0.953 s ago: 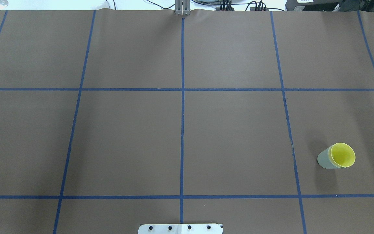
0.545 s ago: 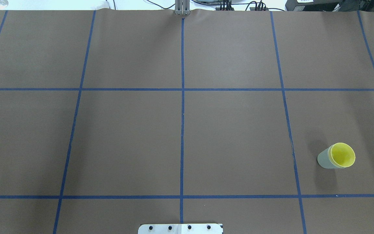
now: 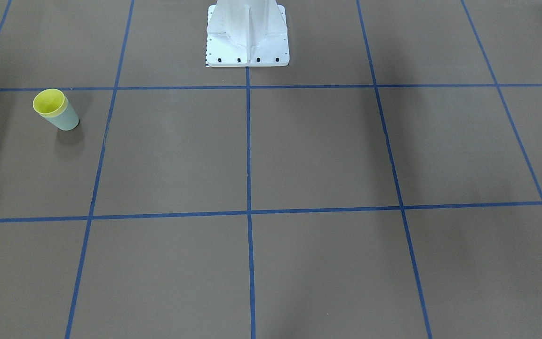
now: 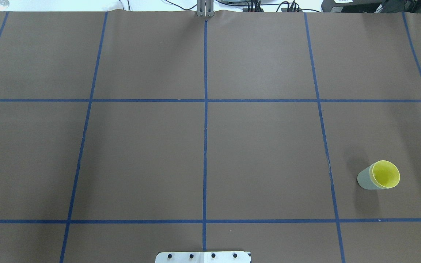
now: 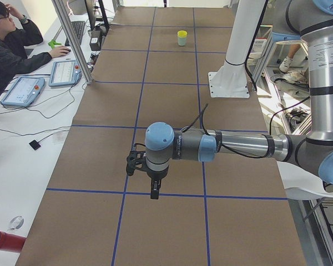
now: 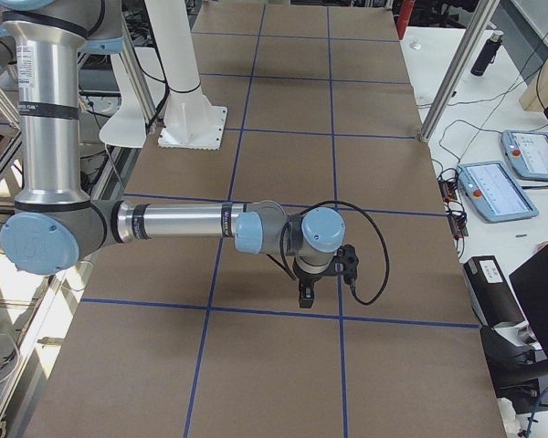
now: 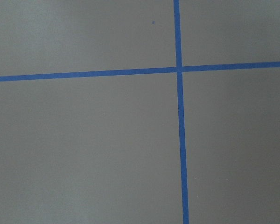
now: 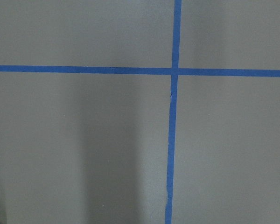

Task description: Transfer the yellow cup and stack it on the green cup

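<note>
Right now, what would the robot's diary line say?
task: stack done | yellow cup nested in green cup | stack: upright, robot's right side | held: no

Silver tubes and pale-blue joint caps mark the left arm (image 5: pixel 244 145), centre frame, tipped by the black left claw (image 5: pixel 154 193); a black cable (image 6: pixel 384 251) loops beside the right claw (image 6: pixel 305 297). The white pedestal (image 3: pixel 247 33), top centre, shows dark bolts (image 3: pixel 238 60).

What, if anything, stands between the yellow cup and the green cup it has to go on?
Nothing visible does. The yellow cup already sits nested inside the green cup, with only its rim showing above.
</note>
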`<state>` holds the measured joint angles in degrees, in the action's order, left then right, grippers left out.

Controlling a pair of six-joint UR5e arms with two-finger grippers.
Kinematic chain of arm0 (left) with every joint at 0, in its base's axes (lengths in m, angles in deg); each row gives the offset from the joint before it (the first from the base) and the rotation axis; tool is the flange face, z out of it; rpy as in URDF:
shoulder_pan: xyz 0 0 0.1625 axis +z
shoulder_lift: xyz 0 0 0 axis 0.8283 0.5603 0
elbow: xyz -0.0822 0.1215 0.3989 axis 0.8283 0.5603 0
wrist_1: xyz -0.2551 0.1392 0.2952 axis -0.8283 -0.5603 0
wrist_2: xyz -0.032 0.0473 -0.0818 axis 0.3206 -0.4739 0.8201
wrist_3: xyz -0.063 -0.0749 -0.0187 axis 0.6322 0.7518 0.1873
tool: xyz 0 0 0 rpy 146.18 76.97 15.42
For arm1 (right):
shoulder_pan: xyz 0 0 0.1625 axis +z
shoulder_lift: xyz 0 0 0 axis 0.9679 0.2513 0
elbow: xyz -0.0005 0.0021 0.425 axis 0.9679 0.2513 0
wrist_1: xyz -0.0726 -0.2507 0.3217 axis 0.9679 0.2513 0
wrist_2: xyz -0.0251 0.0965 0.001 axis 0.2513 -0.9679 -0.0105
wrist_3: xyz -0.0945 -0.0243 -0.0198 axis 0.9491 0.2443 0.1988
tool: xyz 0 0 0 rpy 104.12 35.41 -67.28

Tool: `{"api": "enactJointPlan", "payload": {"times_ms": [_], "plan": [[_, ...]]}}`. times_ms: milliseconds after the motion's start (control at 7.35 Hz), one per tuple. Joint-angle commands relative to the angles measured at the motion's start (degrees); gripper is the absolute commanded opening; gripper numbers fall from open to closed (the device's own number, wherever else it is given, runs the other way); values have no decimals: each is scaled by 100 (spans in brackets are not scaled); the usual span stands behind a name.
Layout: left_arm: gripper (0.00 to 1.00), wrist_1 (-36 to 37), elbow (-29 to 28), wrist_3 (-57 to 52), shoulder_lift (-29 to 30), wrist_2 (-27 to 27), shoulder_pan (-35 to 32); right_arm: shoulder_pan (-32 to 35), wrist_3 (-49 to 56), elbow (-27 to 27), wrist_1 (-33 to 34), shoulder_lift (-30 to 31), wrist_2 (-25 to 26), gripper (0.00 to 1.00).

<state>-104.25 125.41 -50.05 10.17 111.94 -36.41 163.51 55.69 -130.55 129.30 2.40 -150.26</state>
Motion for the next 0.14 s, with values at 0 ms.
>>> {"api": "enactJointPlan", "payload": {"times_ms": [0], "plan": [[100, -1, -26, -26, 0, 0, 5, 0, 0, 0, -8, -1, 1, 100]]}}
